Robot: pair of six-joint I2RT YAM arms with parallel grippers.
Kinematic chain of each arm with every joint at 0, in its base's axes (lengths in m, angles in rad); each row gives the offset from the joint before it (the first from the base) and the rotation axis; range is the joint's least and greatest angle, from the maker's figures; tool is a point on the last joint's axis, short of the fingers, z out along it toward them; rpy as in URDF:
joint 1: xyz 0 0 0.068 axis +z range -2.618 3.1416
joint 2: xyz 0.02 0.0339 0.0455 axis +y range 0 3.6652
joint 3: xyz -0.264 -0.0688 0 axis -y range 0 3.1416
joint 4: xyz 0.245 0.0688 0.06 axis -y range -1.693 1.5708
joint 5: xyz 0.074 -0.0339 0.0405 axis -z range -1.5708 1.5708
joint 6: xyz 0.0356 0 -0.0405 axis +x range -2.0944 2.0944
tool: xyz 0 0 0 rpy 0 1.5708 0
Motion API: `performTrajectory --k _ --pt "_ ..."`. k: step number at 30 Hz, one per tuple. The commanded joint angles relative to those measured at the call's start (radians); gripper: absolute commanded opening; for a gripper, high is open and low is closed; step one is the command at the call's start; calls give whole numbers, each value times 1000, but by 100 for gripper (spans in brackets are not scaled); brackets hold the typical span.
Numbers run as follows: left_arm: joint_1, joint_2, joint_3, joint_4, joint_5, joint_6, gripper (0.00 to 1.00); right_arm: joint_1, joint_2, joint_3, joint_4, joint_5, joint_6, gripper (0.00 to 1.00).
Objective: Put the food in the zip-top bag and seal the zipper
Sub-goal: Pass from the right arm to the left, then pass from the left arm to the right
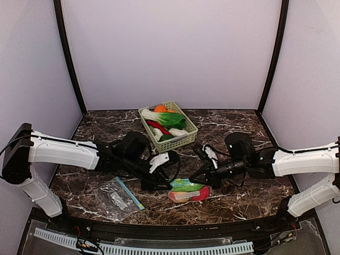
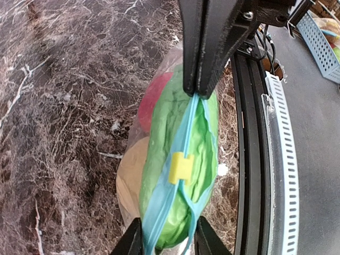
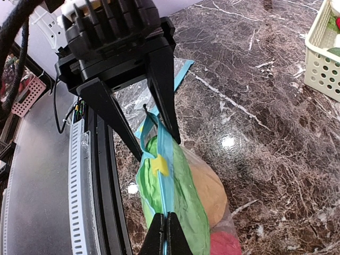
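Observation:
The zip-top bag (image 1: 187,190) lies on the marble table between my two grippers. It holds leafy greens (image 2: 164,133), a peach-coloured fruit (image 3: 210,186) and a red fruit (image 3: 223,245). Its blue zipper strip (image 2: 183,138) carries a yellow slider (image 2: 180,167) about halfway along. From the slider toward my left gripper (image 2: 169,241) the two lips stand apart, and its fingers press on them from both sides. My right gripper (image 3: 169,234) is shut on the closed end of the strip. More food fills the basket (image 1: 183,139): greens (image 1: 170,118), an orange (image 1: 160,108) and a red chilli (image 1: 156,127).
A second, flat clear bag (image 1: 117,194) with a blue strip lies at the front left. The pale green basket stands at the back centre. A black rail and a white slotted strip (image 2: 279,159) run along the table's near edge, close beside the bag.

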Motion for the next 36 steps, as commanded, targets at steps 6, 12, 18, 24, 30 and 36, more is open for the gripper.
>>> performTrajectory --k 6,12,18,24,30,36 --pt "-22 1 45 -58 0 31 16 -3 10 11 26 -3 9 0" --pt "-31 10 59 -75 23 33 6 -3 23 34 0 -4 1 0" --pt "-33 10 71 -89 37 34 1 -1 31 107 -71 6 -21 24" --pt "-33 17 94 -117 61 35 1 11 61 154 -119 29 -72 59" --pt "-33 24 107 -138 70 43 1 46 107 170 -110 40 -114 70" --pt "-33 39 118 -152 90 43 1 71 140 176 -87 47 -136 72"
